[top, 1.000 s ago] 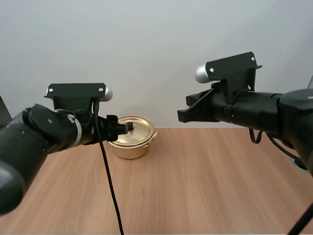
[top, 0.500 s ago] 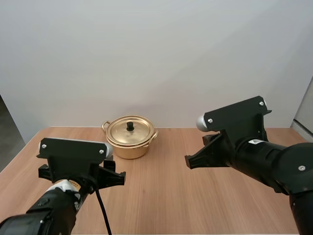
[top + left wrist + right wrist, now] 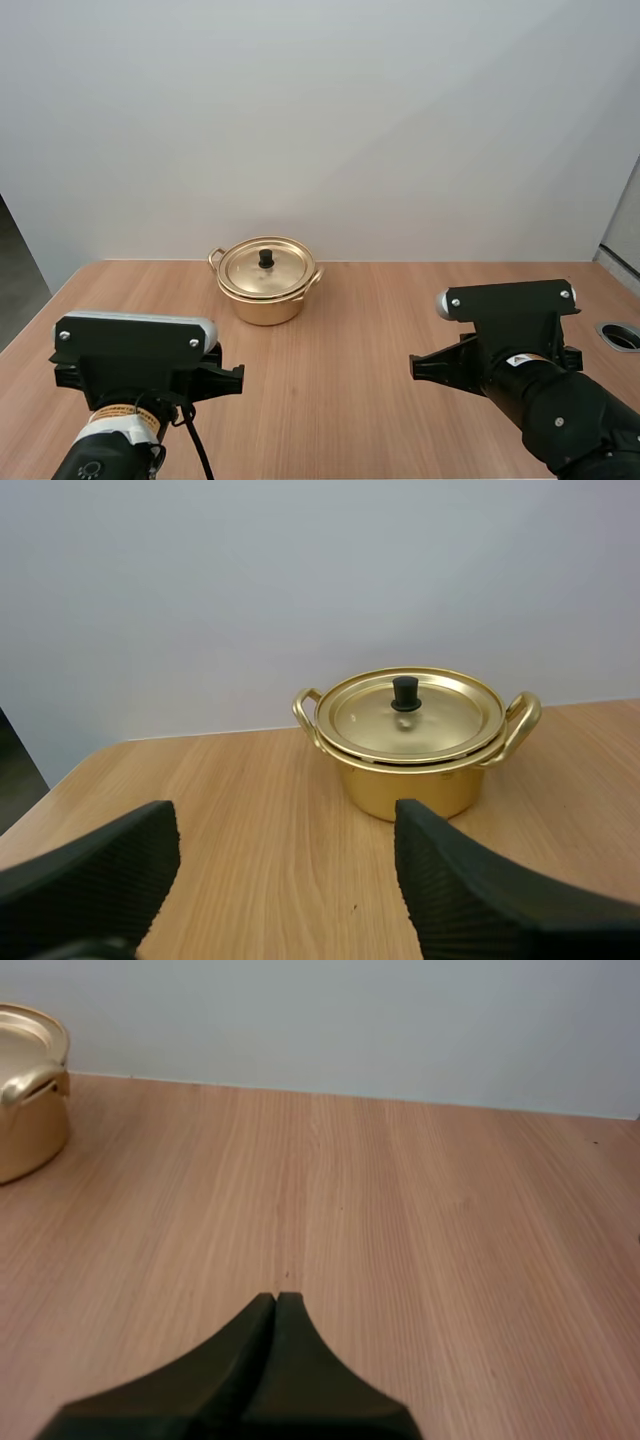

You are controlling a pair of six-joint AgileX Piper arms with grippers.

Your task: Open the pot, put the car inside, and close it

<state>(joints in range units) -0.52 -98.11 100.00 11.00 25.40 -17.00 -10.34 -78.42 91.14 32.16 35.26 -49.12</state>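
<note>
Nearest in the left wrist view, the left gripper [image 3: 285, 828] is spread wide. Its two ribbed black fingers [image 3: 455, 880] stand well apart, with only bare bench [image 3: 250, 770] between them, and it grasps and touches nothing. The right gripper [image 3: 277, 1305] is clenched on nothing: in the right wrist view its fingers lie pressed together as one dark wedge over the wood grain. Whether its tip clears the wood cannot be told from that view. In the high view both arms sit low at the near side of the bench, and their own bulk hides most of the fingers.

Farther off, a golden pot [image 3: 410, 780] stands upright on the bench toward its far edge, near the pale wall [image 3: 400, 120]. It lies ahead of the left gripper and off to the right, beyond the right finger and well apart from it. Its lid [image 3: 445, 715] sits flat on the rim, with a black knob [image 3: 405, 693] at the centre and looped handles [image 3: 520, 728] on either side. From the right gripper the pot lies ahead and off to the left, well apart. That view cuts it off, showing one handle and part of the lid. The lid hides the pot's inside.
</note>
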